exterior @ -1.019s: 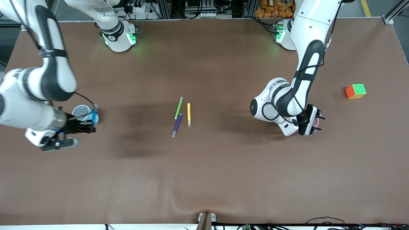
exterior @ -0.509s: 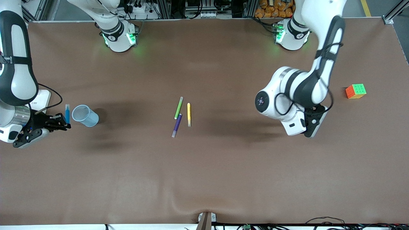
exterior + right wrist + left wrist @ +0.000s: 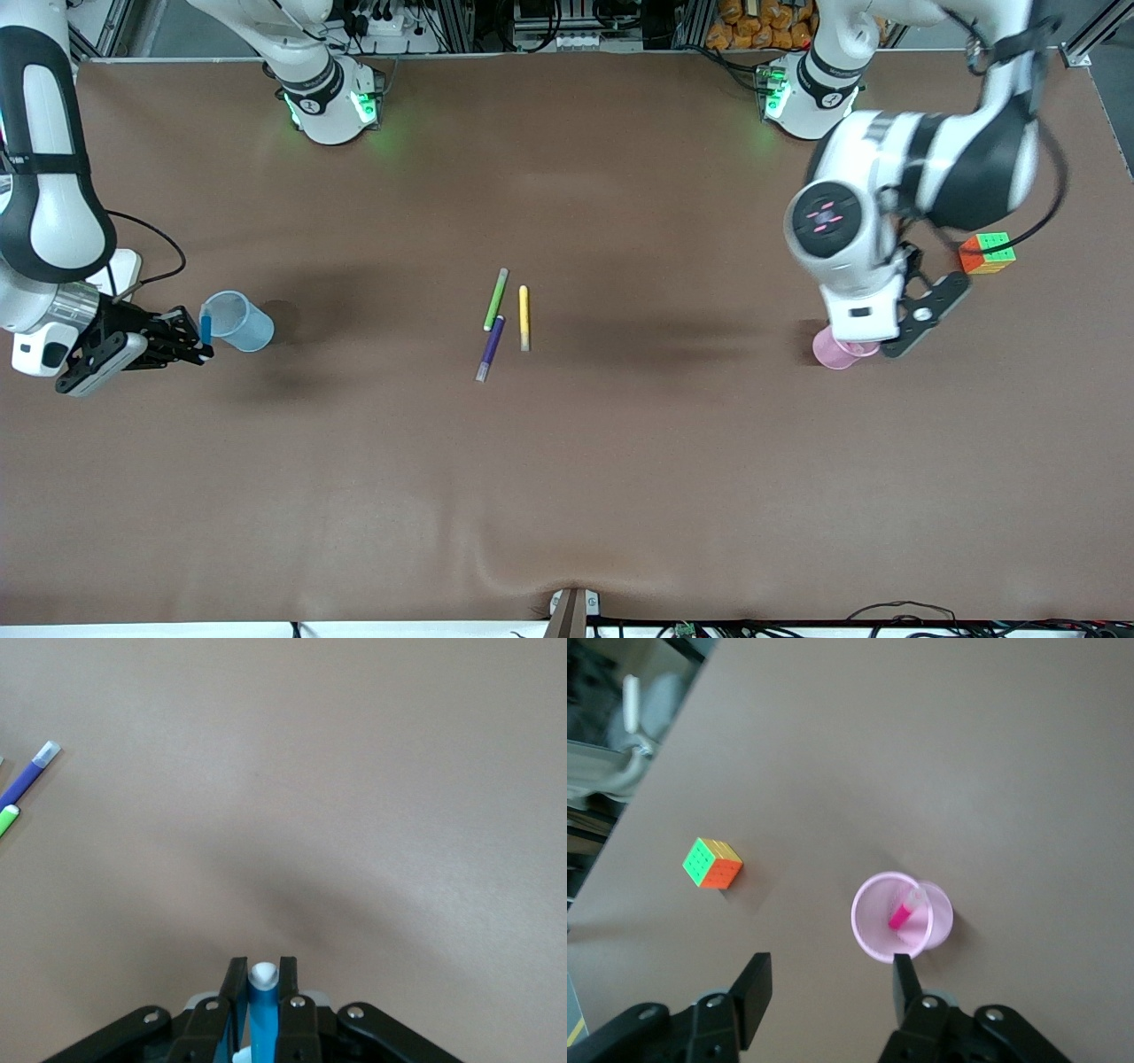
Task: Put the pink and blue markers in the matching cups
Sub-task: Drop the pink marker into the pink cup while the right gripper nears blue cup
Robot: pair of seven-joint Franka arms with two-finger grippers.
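Near edge of brown matte counter [image 3: 567, 496]: wide open room. Mid-counter: purple marker [image 3: 489, 348], yellow marker [image 3: 524, 317], green marker [image 3: 495, 299], clustered. Right hand [image 3: 190, 341] clamped on slim bright blue marker [image 3: 205, 324], upright, beside rim of light blue round cup [image 3: 237, 321]. Left hand [image 3: 828, 979], fingers spread, empty, above pale pink round cup [image 3: 902, 917]; magenta-pink marker [image 3: 904, 909] stands inside. Multicoloured cube [image 3: 989, 252] near left arm's end.
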